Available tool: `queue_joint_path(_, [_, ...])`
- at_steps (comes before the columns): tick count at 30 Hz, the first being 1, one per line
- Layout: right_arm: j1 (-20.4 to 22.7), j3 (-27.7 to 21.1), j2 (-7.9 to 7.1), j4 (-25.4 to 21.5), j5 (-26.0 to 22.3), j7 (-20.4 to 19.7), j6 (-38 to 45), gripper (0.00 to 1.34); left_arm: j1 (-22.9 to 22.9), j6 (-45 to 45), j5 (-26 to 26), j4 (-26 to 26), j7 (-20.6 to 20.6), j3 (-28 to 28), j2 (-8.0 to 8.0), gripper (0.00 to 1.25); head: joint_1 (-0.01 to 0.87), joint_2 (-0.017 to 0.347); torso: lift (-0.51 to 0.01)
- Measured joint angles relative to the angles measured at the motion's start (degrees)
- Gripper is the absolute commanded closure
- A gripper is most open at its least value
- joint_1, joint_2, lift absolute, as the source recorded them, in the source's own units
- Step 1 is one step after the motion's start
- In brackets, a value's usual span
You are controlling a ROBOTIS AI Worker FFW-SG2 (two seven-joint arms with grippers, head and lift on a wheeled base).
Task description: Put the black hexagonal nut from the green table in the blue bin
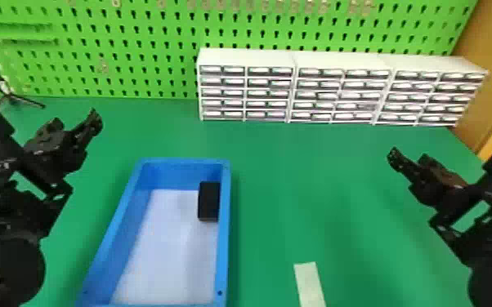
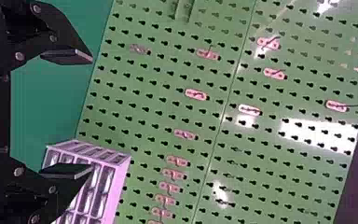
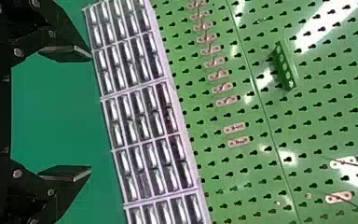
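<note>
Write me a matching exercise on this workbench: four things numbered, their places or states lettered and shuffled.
1. Black block
2. White drawer units
3. Pale strip
4. Left gripper

A. Lying on the green table, right of the bin
B. Open, fingers empty
C. Inside the blue bin, by its right wall
D. At the table's back, before the green pegboard

Right pairs: 1-C, 2-D, 3-A, 4-B

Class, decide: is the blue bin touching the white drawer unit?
Apart. In the head view, green table separates the blue bin from the white drawer unit.
</note>
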Motion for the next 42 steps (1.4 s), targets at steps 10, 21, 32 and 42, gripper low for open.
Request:
queue_joint_path(10, [-1.00, 0.61, -0.29, 0.31, 0.33, -0.01, -0.01, 0.41, -0.51, 0.00, -0.09, 0.26, -0.01, -0.38, -0.40, 0.43, 0.692, 0.008, -0.097])
queue_joint_path(21, [-1.14, 0.95, 0.28, 0.36, -0.72, -0.03, -0.96, 0.42, -2.13, -0.10, 0.37, 0.82, -0.01, -1.52, -1.18, 0.43, 0.692, 0.008, -0.097])
queue_joint_path(32, [-1.62, 0.94, -0.01, 0.28, -0.81, -0.03, -0.98, 0.42, -1.80, -0.64, 0.31, 0.85, -0.01, -0.99, -1.32, 0.43, 0.692, 0.008, -0.097])
queue_joint_path(42, [-1.61, 1.49, 0.14, 0.27, -0.64, -0.08, -0.90, 0.42, -1.24, -0.64, 0.31, 0.85, -0.01, -0.92, -1.32, 0.43, 0.692, 0.008, -0.097])
